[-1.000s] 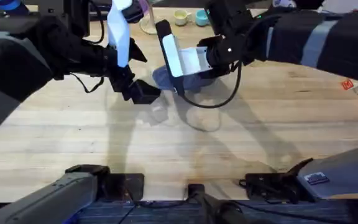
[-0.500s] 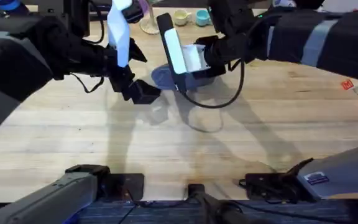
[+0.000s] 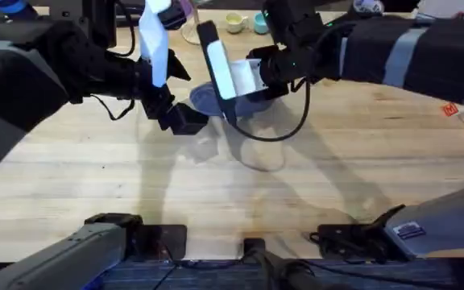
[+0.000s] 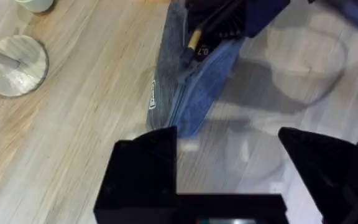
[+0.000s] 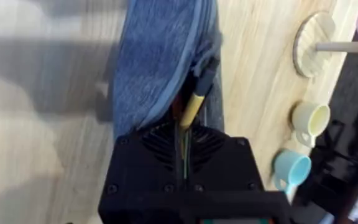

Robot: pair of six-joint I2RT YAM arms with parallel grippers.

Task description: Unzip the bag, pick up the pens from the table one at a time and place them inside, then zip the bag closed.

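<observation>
- Our right gripper (image 5: 188,134) pinches a yellow pen (image 5: 194,102) over the bag (image 5: 157,59).
- Our left gripper (image 4: 229,149), jaws wide, hovers at the bag's nine o'clock.

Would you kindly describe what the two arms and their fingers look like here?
Both arms are black with white link sections near the wrists. The left gripper has broad, blocky matte-black fingers. The right gripper has black ribbed fingers, and a thin black cable loops from that arm.
</observation>
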